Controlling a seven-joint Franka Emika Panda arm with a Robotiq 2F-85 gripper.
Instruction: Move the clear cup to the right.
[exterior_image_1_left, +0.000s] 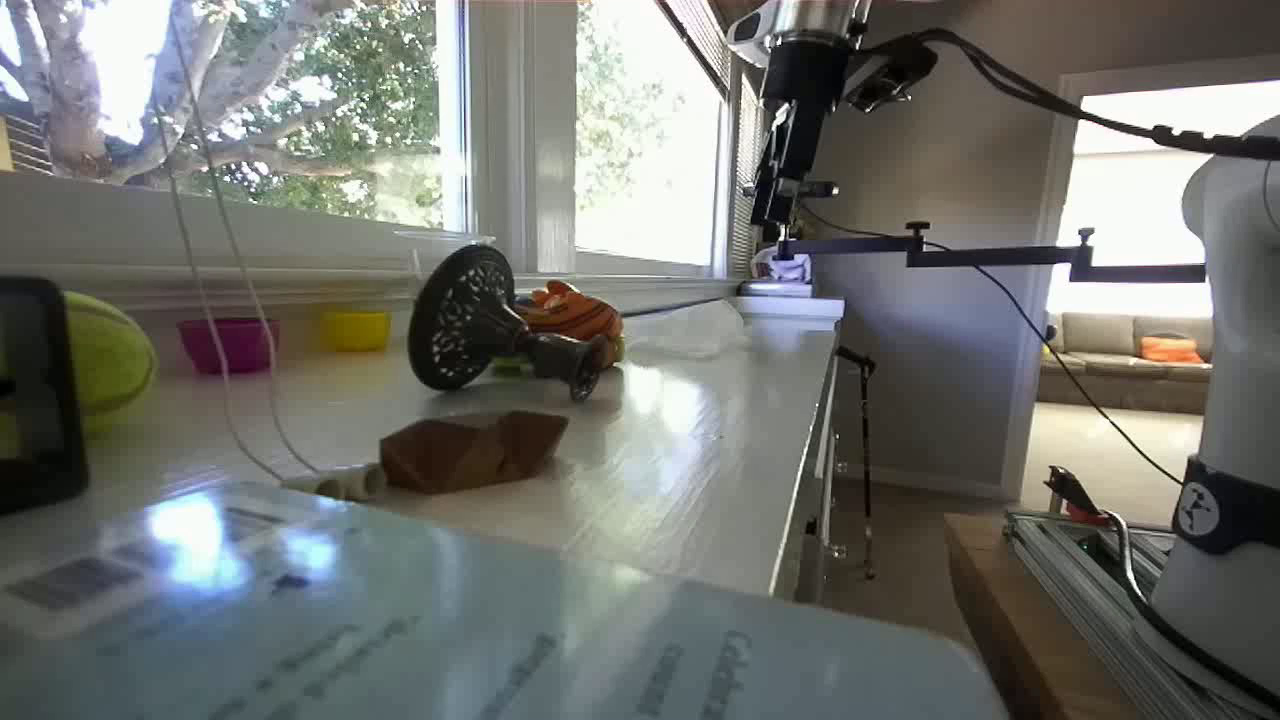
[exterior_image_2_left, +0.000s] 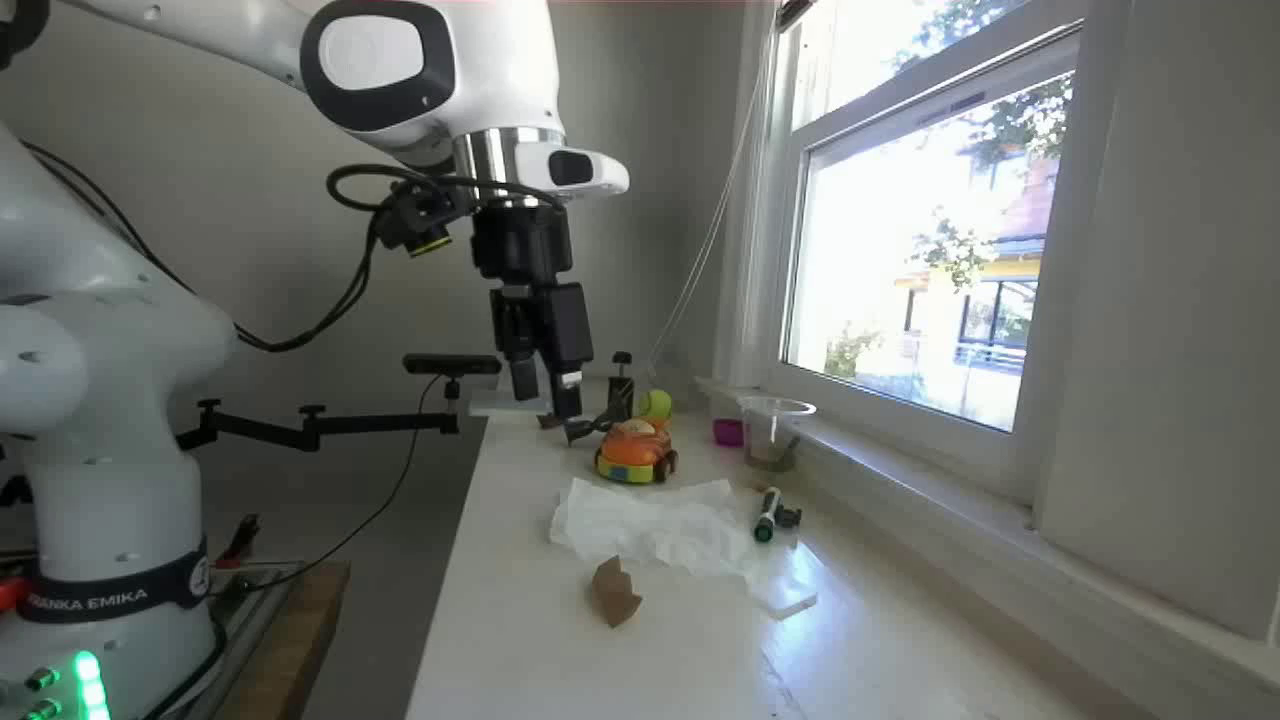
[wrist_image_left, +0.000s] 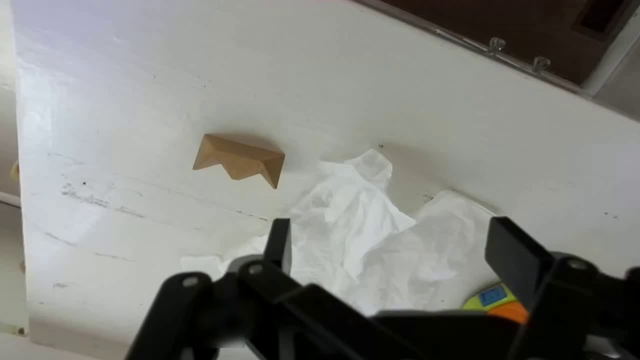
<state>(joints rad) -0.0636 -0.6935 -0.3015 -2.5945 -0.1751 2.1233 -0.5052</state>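
Though the clear cup (exterior_image_2_left: 774, 432) flanks the sill (exterior_image_2_left: 930, 492), open counter (exterior_image_2_left: 510, 620) runs edgeward.

Scuffed, glossy white bench (exterior_image_2_left: 520, 650) ran below black two-fingered gripper (exterior_image_2_left: 546, 392). Wrist view: crumpled thin white paper (wrist_image_left: 370, 245) lay framed between parted jaws, brown angular piece (wrist_image_left: 240, 157) farther out. Orange-and-green toy car (exterior_image_2_left: 635, 450) stood nearer the gripper than the upright clear plastic cup (exterior_image_2_left: 772, 435); dark openwork candlestick (exterior_image_1_left: 480, 325) lay on its side, close beside the car.

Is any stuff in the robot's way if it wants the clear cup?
Maybe the car: in both exterior views it appears between the gripper and the cup, but lower than the gripper. Higher up, nothing visible seems to block it.
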